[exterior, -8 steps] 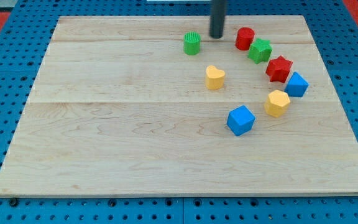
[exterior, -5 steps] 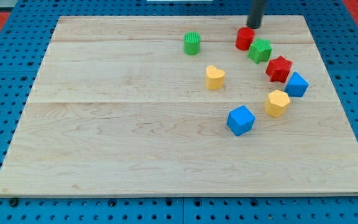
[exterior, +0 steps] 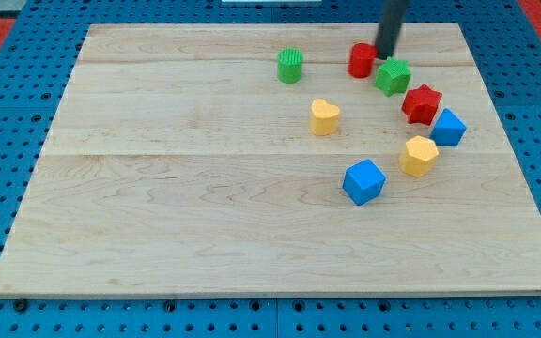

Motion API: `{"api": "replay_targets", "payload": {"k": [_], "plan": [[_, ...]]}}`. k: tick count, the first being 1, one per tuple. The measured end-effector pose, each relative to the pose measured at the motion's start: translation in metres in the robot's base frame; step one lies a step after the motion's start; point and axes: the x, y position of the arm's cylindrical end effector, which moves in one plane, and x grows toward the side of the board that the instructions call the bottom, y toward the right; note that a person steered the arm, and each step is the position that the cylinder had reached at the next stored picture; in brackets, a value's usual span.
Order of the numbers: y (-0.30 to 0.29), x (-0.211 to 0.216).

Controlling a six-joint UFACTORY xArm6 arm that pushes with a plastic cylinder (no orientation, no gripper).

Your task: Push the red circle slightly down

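Observation:
The red circle (exterior: 362,60) is a short red cylinder near the view's top, right of centre on the wooden board (exterior: 158,188). My tip (exterior: 385,54) stands right against its right side, between it and the green star (exterior: 394,76), which lies just below and to the right. The rod comes down from the view's top edge.
A green circle (exterior: 290,66) lies to the left of the red circle. A yellow heart (exterior: 324,117) lies below. A red star (exterior: 422,103), a blue block (exterior: 449,127), a yellow hexagon (exterior: 420,156) and a blue cube (exterior: 363,181) curve down the right side.
My tip moved from left of the red circle around its top to its right side. The red circle slid a little to the left.

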Motion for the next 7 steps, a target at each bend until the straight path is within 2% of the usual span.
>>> {"api": "replay_targets", "payload": {"k": [3,6,7], "plan": [[-0.004,-0.016],[-0.03,0.031],[-0.015,-0.02]]}}
